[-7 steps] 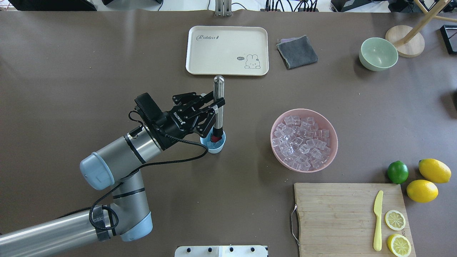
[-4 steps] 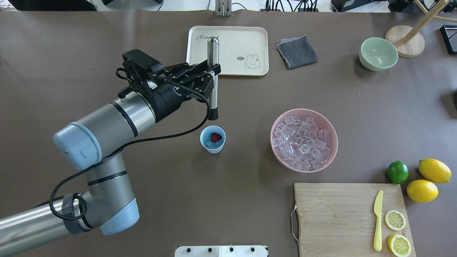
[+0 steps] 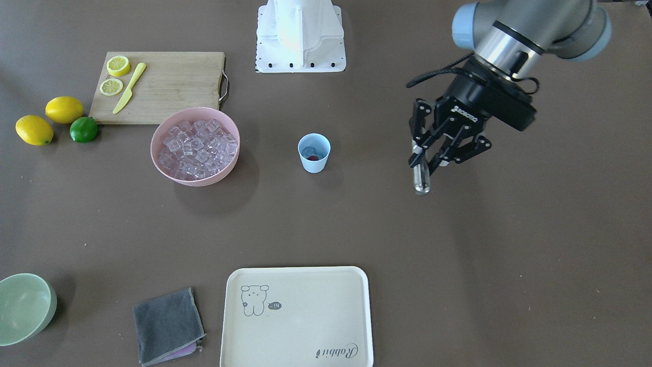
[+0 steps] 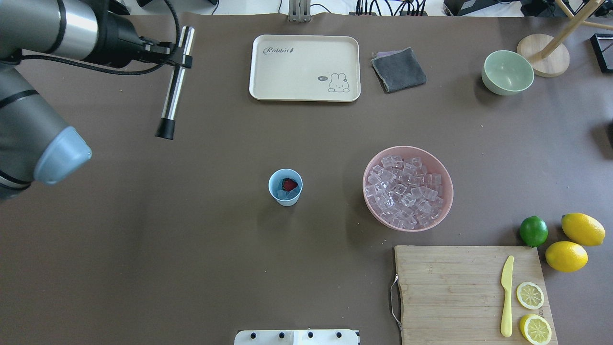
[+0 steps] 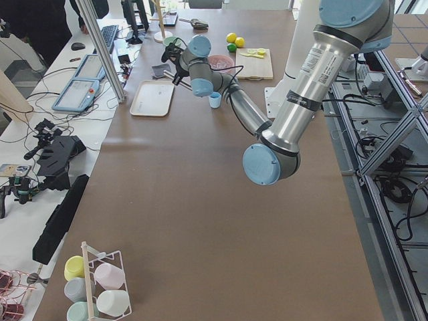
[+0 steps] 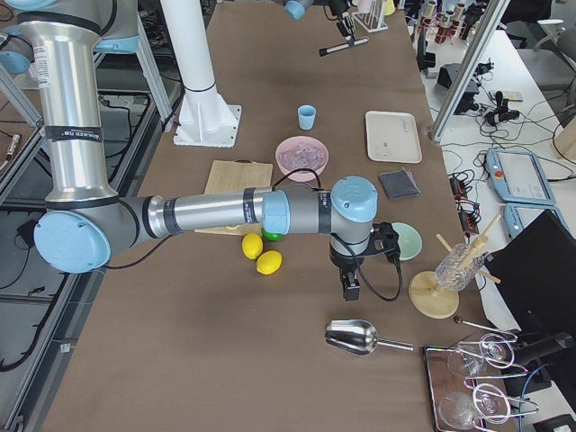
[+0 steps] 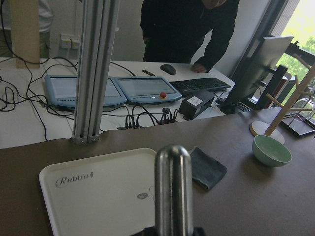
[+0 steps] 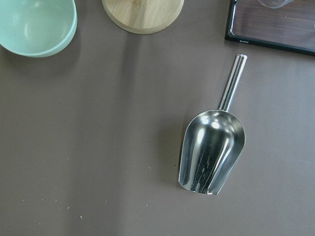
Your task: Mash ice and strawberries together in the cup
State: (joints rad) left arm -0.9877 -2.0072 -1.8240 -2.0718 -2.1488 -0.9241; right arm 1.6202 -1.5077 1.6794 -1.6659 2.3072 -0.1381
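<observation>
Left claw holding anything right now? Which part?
The left claw grips the steel muddler on its upper shaft, near the rounded top; the black tip hangs free.

Brown matte table (image 4: 143,268) spans the work area; white bench (image 7: 24,128) runs along its far edge, bearing a keyboard (image 7: 202,86), a dark monitor (image 7: 263,69) and loose cables; aluminium post (image 7: 96,69) stands upright there; daylight enters by a window (image 7: 305,24); floor (image 5: 408,281) grey.
</observation>
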